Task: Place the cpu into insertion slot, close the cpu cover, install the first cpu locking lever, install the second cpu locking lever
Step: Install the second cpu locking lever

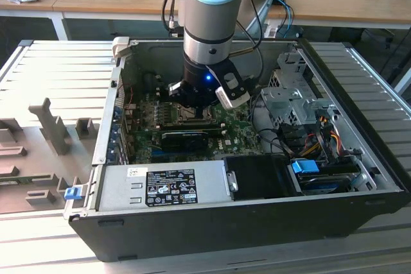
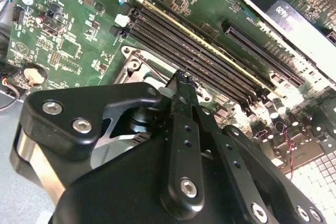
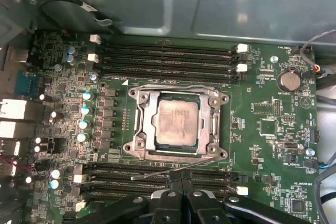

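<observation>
In the first wrist view the cpu lies flat in the insertion slot, silver top up. The cpu cover is down around it, framing the chip. One thin wire locking lever lies along one edge of the socket. Another lever sticks out at a slant on the opposite edge, over the memory slots. My gripper is shut, its black fingertips right at that slanted lever; whether they touch it is unclear. In the second wrist view the gripper hovers by a socket corner. The gripper hangs inside the case.
Black memory slots flank the socket on two sides. A black graphics card and the grey power supply lie toward the case front. A metal drive cage and coloured cables are at the exterior view's right.
</observation>
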`<state>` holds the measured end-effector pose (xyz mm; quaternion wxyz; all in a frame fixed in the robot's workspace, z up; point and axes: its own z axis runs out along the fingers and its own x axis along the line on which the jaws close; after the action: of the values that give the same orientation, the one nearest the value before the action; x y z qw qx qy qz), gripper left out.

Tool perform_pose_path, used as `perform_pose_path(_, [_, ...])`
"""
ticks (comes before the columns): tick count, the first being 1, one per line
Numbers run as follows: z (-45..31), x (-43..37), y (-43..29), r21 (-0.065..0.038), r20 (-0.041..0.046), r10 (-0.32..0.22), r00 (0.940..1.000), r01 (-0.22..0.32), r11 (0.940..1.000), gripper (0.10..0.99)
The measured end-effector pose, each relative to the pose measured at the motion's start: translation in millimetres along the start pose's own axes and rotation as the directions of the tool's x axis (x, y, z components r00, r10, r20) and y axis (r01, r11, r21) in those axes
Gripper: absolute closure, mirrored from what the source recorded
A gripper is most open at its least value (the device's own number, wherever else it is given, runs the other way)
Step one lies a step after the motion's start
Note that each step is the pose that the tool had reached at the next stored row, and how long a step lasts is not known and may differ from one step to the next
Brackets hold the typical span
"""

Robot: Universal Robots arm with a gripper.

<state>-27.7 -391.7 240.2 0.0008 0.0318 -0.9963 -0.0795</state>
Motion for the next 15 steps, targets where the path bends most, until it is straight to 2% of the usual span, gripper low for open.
perform_pose_path(15, [0.3,5.8,0.3,0.0,-0.0001,-0.001,1.0,0.001,1.0,0.98])
